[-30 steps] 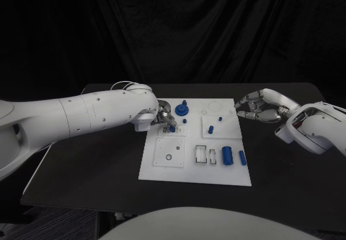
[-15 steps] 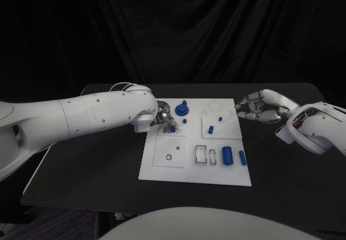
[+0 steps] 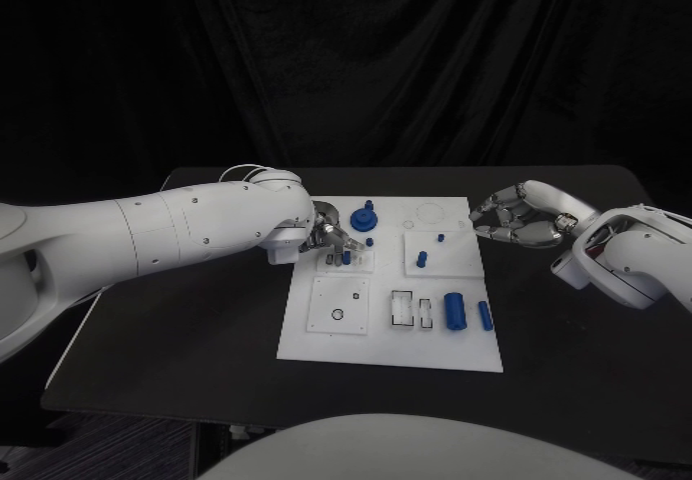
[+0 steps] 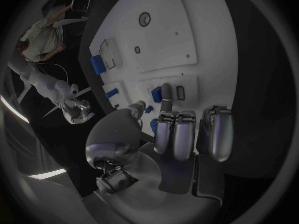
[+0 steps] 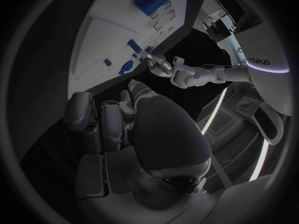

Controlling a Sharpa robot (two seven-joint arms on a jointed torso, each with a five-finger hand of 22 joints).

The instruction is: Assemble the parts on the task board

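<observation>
The white task board (image 3: pixel 325 340) lies mid-table. My left hand (image 3: pixel 329 240) reaches over its upper-left plate with one finger stretched out and the others curled. One fingertip (image 4: pixel 166 88) rests beside a small blue part (image 4: pixel 156 93) that stands in the plate (image 3: pixel 345 257). The thumb stays apart and nothing sits in the palm. My right hand (image 3: pixel 516 218) hovers just off the board's right edge, fingers curled in on nothing (image 5: pixel 99 117). A tall blue knob (image 3: pixel 364 215), a blue peg (image 3: pixel 421 259), a thick blue cylinder (image 3: pixel 456 311) and a slim blue piece (image 3: pixel 485 316) are on the board.
A black ring (image 3: pixel 338 314) marks the lower-left plate and rectangular slots (image 3: pixel 402 308) sit beside the cylinder. Black tabletop (image 3: pixel 188 330) surrounds the board, with room on both sides and in front.
</observation>
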